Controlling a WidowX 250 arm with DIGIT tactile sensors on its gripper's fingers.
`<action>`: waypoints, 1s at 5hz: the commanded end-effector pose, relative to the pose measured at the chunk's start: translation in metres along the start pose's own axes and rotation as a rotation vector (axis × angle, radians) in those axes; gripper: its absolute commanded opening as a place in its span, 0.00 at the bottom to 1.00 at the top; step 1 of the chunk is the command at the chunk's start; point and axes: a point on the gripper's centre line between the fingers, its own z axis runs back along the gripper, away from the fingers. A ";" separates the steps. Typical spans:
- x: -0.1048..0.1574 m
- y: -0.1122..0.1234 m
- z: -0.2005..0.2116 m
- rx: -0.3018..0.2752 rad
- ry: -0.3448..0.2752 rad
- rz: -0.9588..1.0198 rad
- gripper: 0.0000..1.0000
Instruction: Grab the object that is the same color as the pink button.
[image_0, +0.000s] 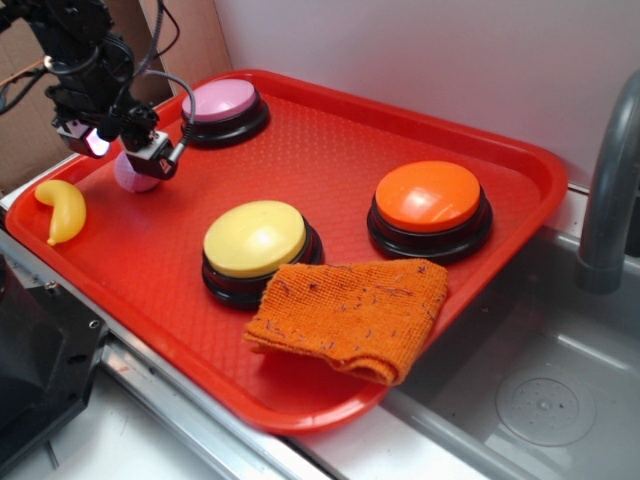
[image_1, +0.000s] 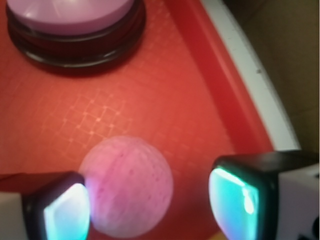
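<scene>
pink ball (image_1: 127, 186) half-hidden by end effector (image_1: 150, 202)

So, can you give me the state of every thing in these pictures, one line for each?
gripper: jaws open, on either side of the pink ball
pink ball: on the tray, not lifted
pink button: upright, untouched
yellow button: upright, cloth against it
orange button: upright
orange cloth: folded
toy banana: lying at the tray's edge
red tray: flat

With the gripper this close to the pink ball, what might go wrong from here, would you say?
1. The ball sits off-centre in the open gripper, against one finger; closing may roll it aside.
2. It lies near the tray's rim and the pink button; a nudge could send it there.
</scene>
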 end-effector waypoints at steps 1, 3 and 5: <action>0.002 0.011 -0.002 -0.042 -0.036 0.023 0.12; 0.010 0.002 0.026 0.039 0.101 -0.001 0.05; 0.012 -0.029 0.086 -0.113 0.086 -0.076 0.00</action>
